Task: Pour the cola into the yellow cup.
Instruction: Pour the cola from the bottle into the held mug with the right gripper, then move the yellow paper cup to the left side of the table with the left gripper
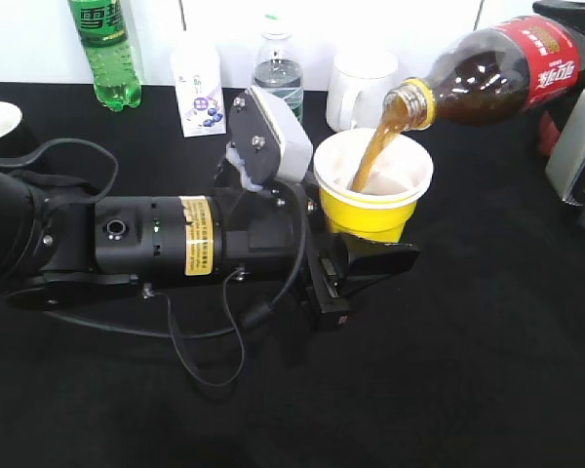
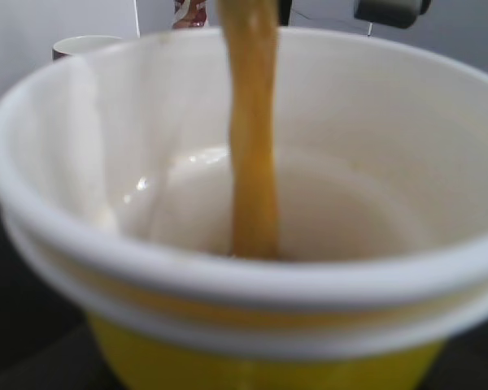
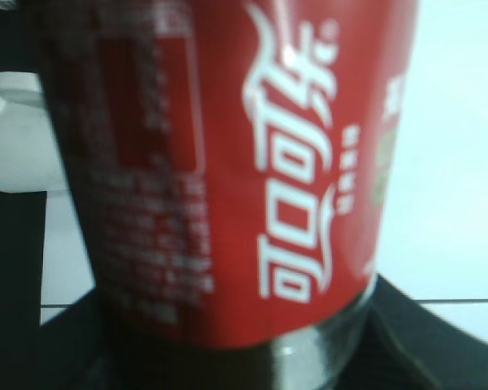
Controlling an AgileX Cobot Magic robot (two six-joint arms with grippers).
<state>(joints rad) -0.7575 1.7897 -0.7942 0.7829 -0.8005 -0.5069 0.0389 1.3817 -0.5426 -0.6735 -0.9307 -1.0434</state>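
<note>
A black tabletop meets a plain white wall behind, evenly lit

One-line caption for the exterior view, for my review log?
Right gripper tilts the cola bottle, pouring a brown stream into the yellow cup held by the left gripper.

Above the yellow cup the way is taken: the tilted cola bottle reaches in from 2 o'clock with its mouth over the rim and its stream falling inside. The left arm shuts off 9 o'clock, its gripper (black, mostly under the cup) at 6. From 10 to 12 stand a green soda bottle, small carton, water bottle and white mug. Bare black table lies open from 3 to 5
</note>
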